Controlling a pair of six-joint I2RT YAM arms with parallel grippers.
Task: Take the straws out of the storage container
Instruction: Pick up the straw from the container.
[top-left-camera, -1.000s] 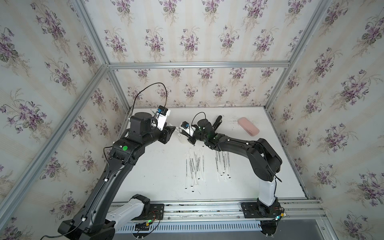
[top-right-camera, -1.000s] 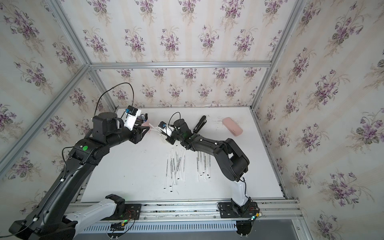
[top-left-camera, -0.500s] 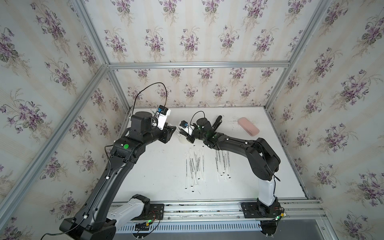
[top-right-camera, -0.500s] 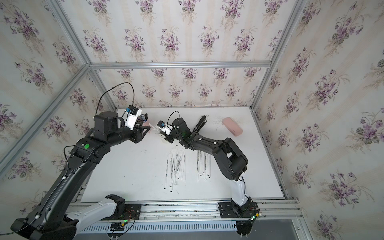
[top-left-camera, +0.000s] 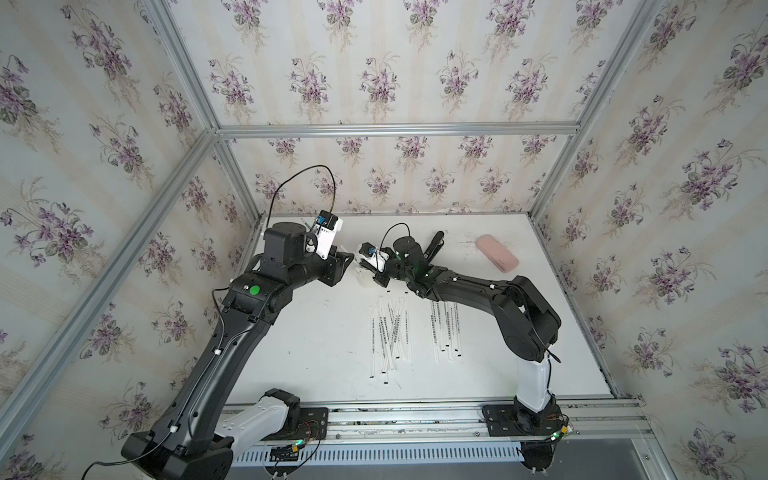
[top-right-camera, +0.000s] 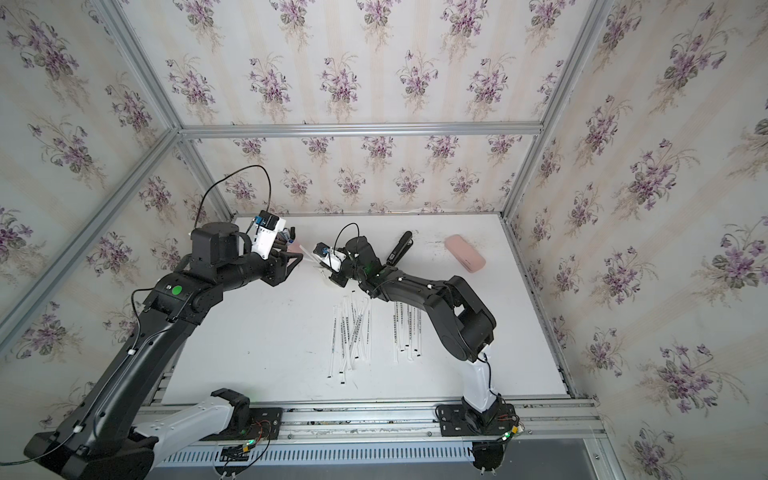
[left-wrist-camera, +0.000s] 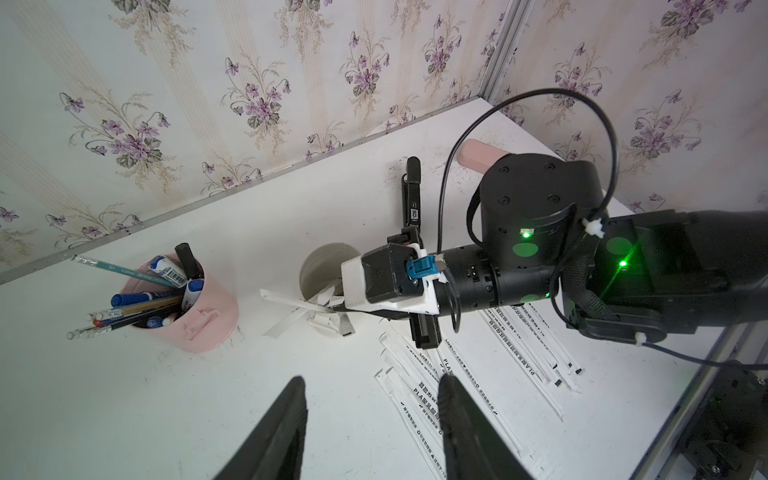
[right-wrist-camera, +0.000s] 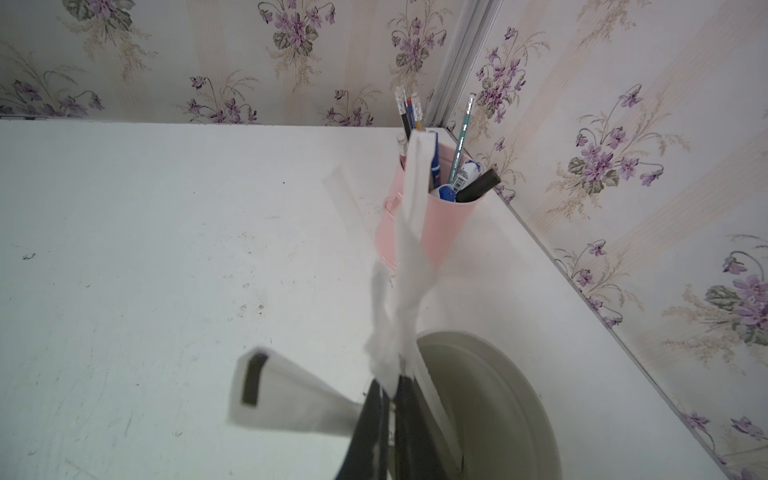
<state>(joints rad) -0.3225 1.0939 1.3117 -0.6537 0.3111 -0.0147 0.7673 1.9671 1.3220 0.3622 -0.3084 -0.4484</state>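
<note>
right gripper (right-wrist-camera: 392, 386): pressed together on a small bunch of straws (right-wrist-camera: 409, 257), pinching them low so the white wrapped lengths fan out past the fingertips
held bunch: a few straws crossing at the pinch; one flat end with a black mark splays off to the side, and in the right wrist view the others rise in front of the pink pen cup (right-wrist-camera: 449, 224)
storage container (left-wrist-camera: 328, 259): upright on the table (top-left-camera: 316, 353), right at the right gripper, its round mouth just beside and below the fingers; straw ends spill over its rim, and whether their lower ends are clear of it cannot be told
left gripper (left-wrist-camera: 372, 378): part open, nothing between the fingers, hovering over the table and pointing toward the storage container, apart from it
loose straws (top-left-camera: 390, 328): lying flat on the table in two roughly parallel groups, nearer the arm bases than the storage container, seen in both top views
pink pen cup: upright near the far left corner, beside the storage container but not touching it, full of pens and pencils
pink case (top-left-camera: 496, 252): flat on the far right part of the table, well apart from both grippers
</note>
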